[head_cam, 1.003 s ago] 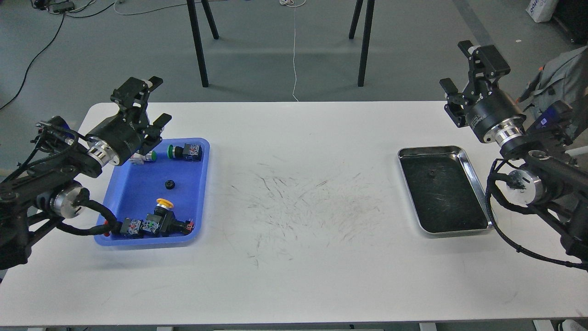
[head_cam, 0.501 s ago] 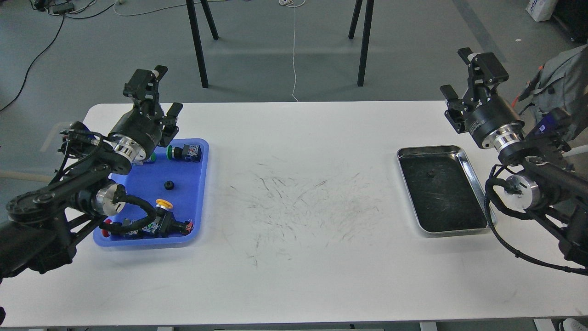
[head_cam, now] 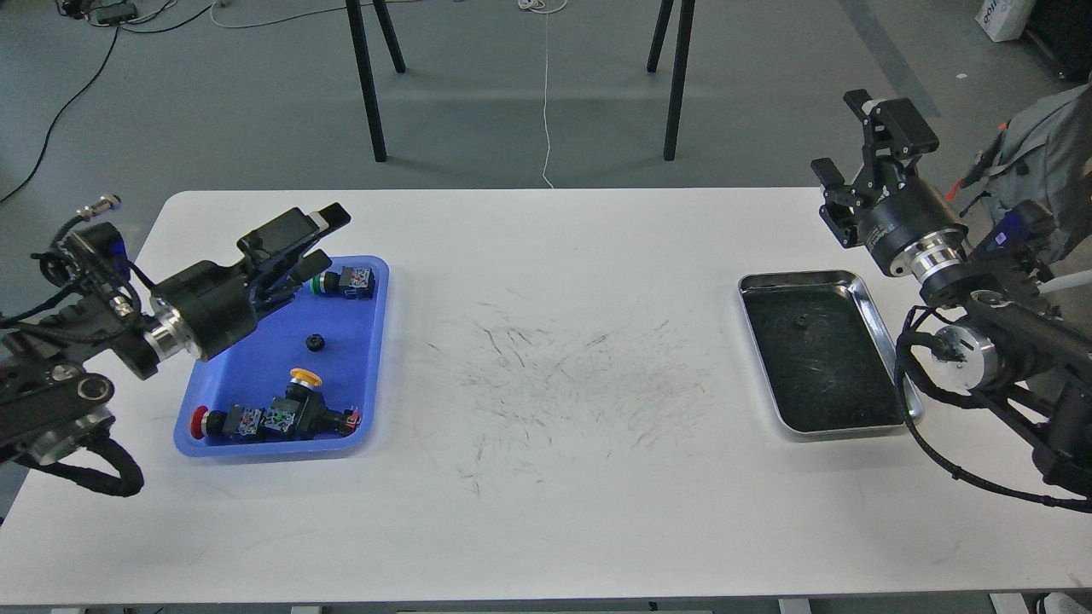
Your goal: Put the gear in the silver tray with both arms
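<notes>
A small black gear (head_cam: 316, 343) lies in the middle of the blue plastic tray (head_cam: 256, 375) at the left. The silver tray (head_cam: 802, 277) sits on the table at the right, with another small black gear (head_cam: 800, 322) on its dark scratched bottom. My left gripper (head_cam: 320, 240) is open and empty. It hovers over the back left part of the blue tray and points right, above and behind the gear. My right gripper (head_cam: 843, 138) is open and empty, raised behind the silver tray's back right corner.
The blue tray also holds a green push-button (head_cam: 341, 281) at the back, and a yellow-capped one (head_cam: 303, 375) and a red-capped one (head_cam: 198, 420) at the front. The white table (head_cam: 554, 384) has scuff marks in the middle. Black stand legs (head_cam: 367, 85) rise behind it.
My left arm has swung out over the blue tray. Its gripper has turned from pointing upward to pointing right, over the back of the blue tray. The right gripper barely moved.
</notes>
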Robot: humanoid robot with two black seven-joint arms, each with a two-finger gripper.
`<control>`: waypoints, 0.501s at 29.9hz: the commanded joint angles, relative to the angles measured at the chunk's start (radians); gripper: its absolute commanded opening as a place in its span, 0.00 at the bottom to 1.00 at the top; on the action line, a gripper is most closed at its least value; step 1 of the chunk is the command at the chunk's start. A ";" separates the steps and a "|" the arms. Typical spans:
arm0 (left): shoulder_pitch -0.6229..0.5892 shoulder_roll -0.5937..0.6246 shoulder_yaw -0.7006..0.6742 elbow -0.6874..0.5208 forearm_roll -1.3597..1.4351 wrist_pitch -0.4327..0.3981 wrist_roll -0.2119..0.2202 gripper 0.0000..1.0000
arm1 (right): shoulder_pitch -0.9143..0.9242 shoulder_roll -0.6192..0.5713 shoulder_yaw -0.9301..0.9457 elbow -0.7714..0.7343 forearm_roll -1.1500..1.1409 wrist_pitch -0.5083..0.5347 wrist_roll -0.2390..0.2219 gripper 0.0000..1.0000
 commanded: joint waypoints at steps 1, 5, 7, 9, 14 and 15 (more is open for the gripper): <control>-0.049 0.004 0.053 0.029 0.037 0.011 0.000 1.00 | 0.000 0.000 0.000 0.003 0.000 -0.001 0.000 0.94; -0.084 0.004 0.097 0.041 0.076 0.007 0.000 0.92 | 0.000 0.002 0.000 0.009 -0.002 -0.004 0.000 0.94; -0.114 0.000 0.133 0.061 0.088 0.007 0.000 0.90 | 0.000 0.003 0.000 0.009 -0.002 -0.008 0.000 0.94; -0.148 -0.004 0.154 0.090 0.087 -0.006 0.000 0.90 | 0.000 0.006 0.000 0.010 -0.002 -0.008 0.000 0.94; -0.164 -0.029 0.157 0.118 0.079 -0.055 0.000 1.00 | 0.000 0.006 0.000 0.016 -0.003 -0.010 0.000 0.94; -0.165 -0.032 0.157 0.119 0.077 -0.064 0.000 1.00 | 0.000 0.006 0.000 0.019 -0.003 -0.010 0.000 0.94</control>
